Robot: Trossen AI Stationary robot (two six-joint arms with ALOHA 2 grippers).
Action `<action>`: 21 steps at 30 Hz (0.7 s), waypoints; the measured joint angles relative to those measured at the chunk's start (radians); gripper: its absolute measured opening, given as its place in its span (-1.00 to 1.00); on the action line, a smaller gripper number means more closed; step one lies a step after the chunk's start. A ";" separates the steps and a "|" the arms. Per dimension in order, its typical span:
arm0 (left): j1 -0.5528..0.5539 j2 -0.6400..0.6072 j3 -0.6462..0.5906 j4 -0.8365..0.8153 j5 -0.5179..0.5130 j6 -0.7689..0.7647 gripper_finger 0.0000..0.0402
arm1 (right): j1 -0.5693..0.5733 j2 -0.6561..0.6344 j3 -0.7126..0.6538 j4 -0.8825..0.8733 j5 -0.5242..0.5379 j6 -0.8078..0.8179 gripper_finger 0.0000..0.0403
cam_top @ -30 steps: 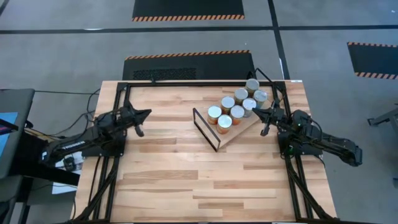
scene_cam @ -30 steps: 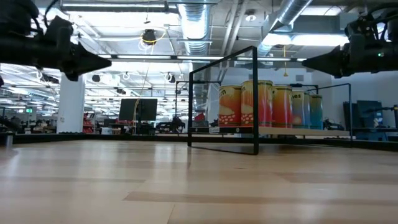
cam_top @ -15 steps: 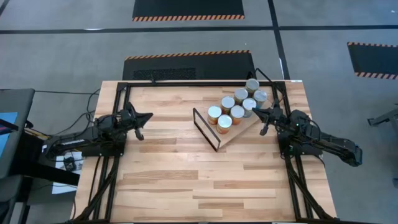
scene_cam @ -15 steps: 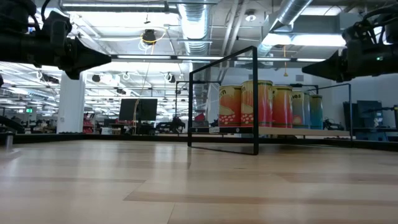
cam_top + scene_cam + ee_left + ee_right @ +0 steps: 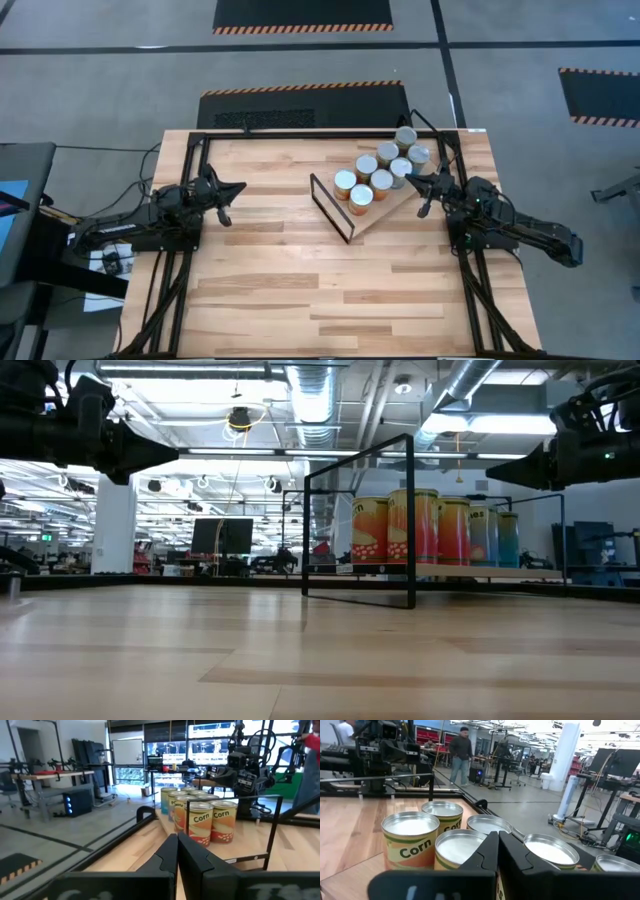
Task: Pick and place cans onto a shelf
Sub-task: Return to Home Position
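High view: eight cans [image 5: 381, 180] stand in two rows on the shelf [image 5: 387, 211], which lies toward the far right corner of the bench [image 5: 300, 290]. Its wire frame [image 5: 331, 207] is at the end nearer the bench's middle. No can is seen loose on the bench. The left gripper [image 5: 232, 190] hovers near the left edge, well apart from the shelf, fingers pressed together and empty. The right gripper [image 5: 415, 183] hovers just beside the shelf's right side, fingers likewise closed on nothing. Judgement: placing looks complete. Nothing appears outstanding.
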 joint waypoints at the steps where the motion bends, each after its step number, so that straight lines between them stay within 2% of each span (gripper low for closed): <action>1: 0.000 0.000 0.000 0.000 0.000 0.010 -1.00 | 0.000 0.000 0.000 0.000 0.000 -0.002 -0.85; 9: 0.000 0.000 0.000 0.000 0.000 0.122 -1.00 | 0.000 0.000 0.000 0.000 0.000 -0.005 -0.87; 21: 0.001 0.000 0.000 0.000 0.000 0.129 -1.00 | 0.000 0.000 0.000 0.000 0.000 -0.005 -0.87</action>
